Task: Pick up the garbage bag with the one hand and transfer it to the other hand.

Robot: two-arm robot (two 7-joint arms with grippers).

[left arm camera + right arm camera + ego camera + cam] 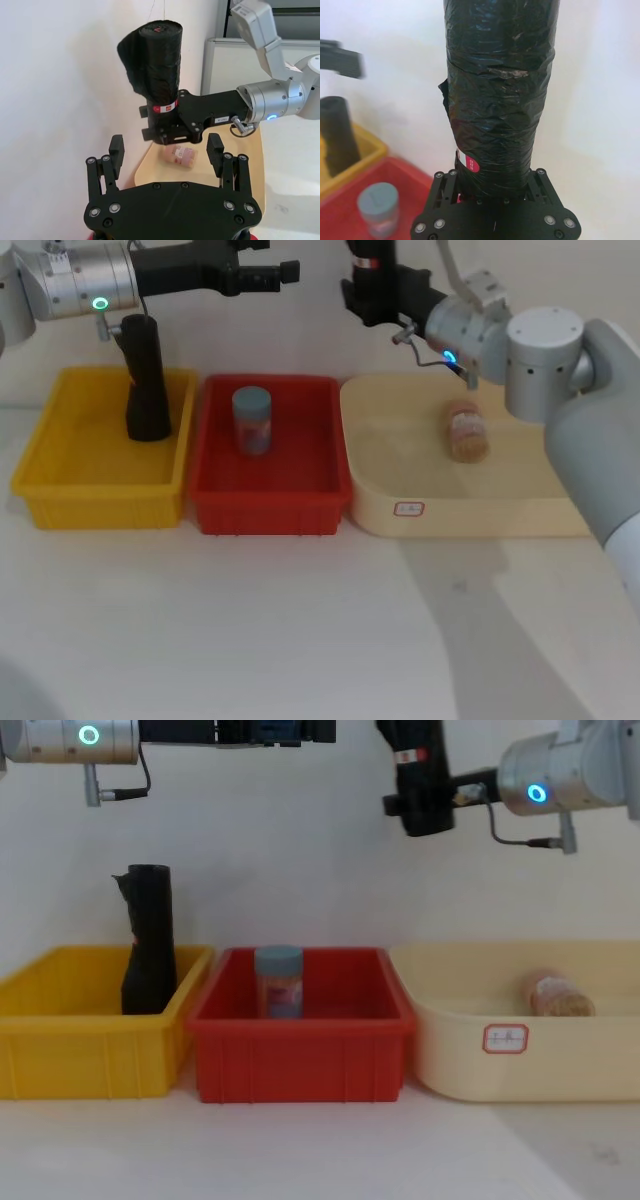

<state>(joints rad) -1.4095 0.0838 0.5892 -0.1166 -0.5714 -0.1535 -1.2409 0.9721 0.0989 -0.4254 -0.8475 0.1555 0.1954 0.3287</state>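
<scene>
While its lower end sits clamped between the closed fingers of the right pincer [172,131], the garbage bag [161,65], a thick roll of crinkled black plastic bags with a small red-and-white label, stands upright and rises well above that grip. The label lies just above the fingers, and a loose flap of black film hangs off the roll's side away from the pincer's wrist. The right pincer, long and black on a silver-grey cylindrical wrist with a blue glowing ring, is held high above the worktop [300,630], over the gap between the red bin and the cream tray.

Facing it from a short way off, the left pincer [166,147] hovers at about the same height with its black fingers [116,148] spread wide and nothing between them; its silver-grey wrist carries a green-teal ring. The roll stands apart from those open fingers, touching neither.

Below the left pincer, a yellow plastic bin [60,475] holds a taller, slimmer black roll [145,380] with a small red mark, standing toward the bin's right side. Below and between the two pincers, a red plastic bin [270,510] contains an upright clear jar with a grey-blue lid [251,420]. Under the right pincer's arm, a shallow cream-coloured tray [500,510] bears a small clear jar of brown contents [466,432] lying on its side.
</scene>
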